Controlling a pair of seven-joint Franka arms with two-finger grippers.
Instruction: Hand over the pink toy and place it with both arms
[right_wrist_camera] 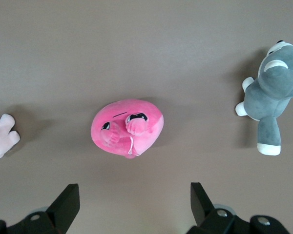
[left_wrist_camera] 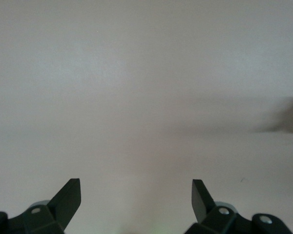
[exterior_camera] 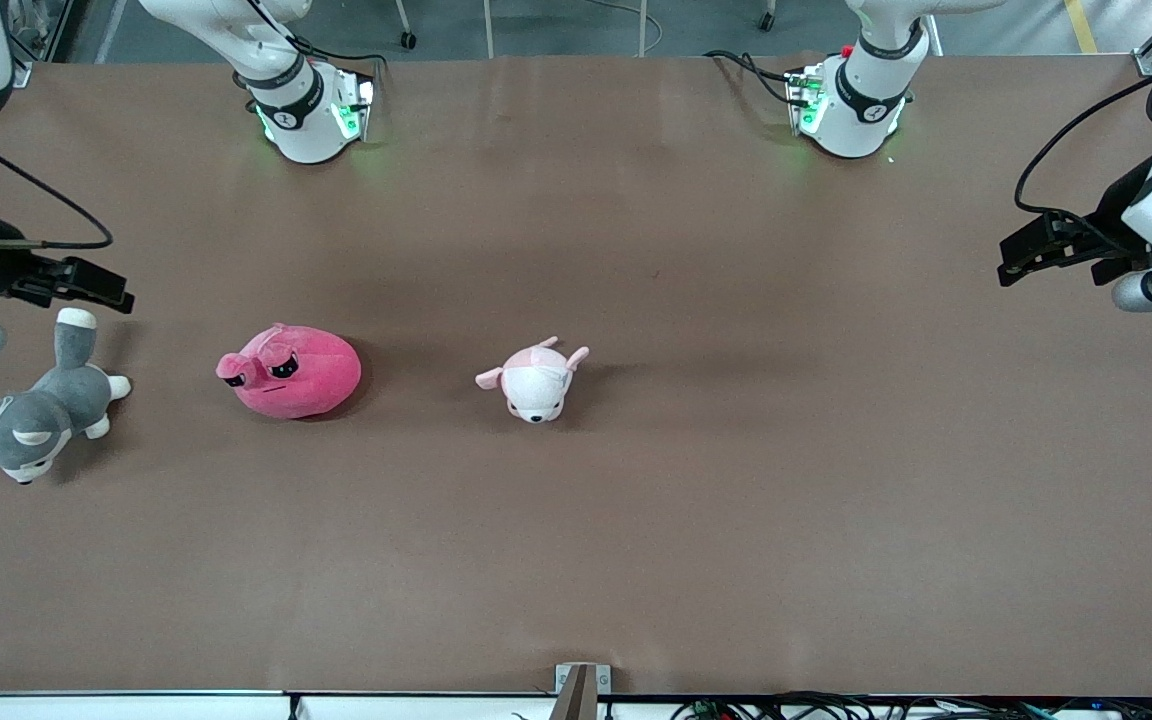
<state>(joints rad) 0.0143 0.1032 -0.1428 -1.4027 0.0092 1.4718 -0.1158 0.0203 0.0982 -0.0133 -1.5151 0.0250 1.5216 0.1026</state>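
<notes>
The pink toy (exterior_camera: 291, 372) is a hot-pink round plush with droopy black eyes. It lies on the brown table (exterior_camera: 736, 520) toward the right arm's end and also shows in the right wrist view (right_wrist_camera: 127, 127). My right gripper (exterior_camera: 111, 288) is open and empty in the air, beside the toy and above the husky's tail; the toy shows ahead, midway between its tips, in its wrist view (right_wrist_camera: 135, 191). My left gripper (exterior_camera: 1008, 262) is open and empty over bare table at the left arm's end, far from the toy, and its wrist view (left_wrist_camera: 136, 187) shows only tabletop.
A grey-and-white husky plush (exterior_camera: 31, 425) lies at the right arm's end of the table, and shows in the right wrist view (right_wrist_camera: 271, 92). A small pale pink-and-white puppy plush (exterior_camera: 536, 380) lies near the table's middle, beside the pink toy (right_wrist_camera: 0, 134).
</notes>
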